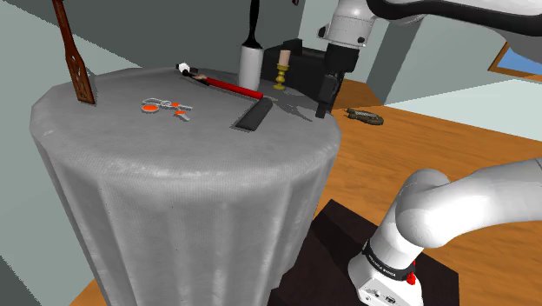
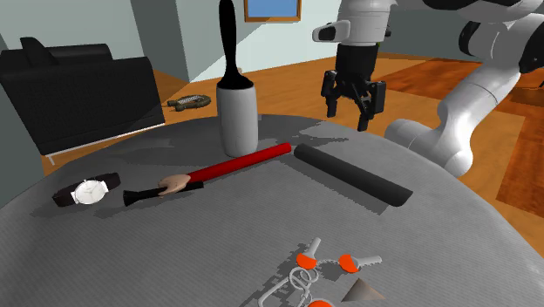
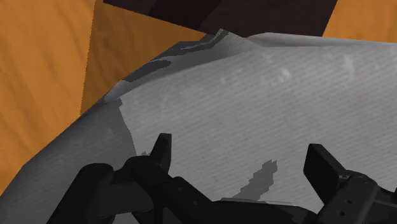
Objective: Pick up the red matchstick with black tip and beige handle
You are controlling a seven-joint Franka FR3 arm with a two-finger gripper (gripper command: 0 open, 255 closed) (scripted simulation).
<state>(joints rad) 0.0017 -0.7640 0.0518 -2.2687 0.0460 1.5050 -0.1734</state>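
Hovering at the upper right of the second exterior view, the gripper [image 2: 348, 112] hangs with fingers spread apart, clasping nothing, above the grey-draped table [image 2: 453, 235]. The red matchstick [image 2: 228, 167] lies flat at frame centre, just below the white cylindrical holder [image 2: 237, 118], which has a black handle [image 2: 227, 39] standing upright in it.

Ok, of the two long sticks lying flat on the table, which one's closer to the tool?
The plain black bar; the red, beige-handled matchstick lies farther from the tool.
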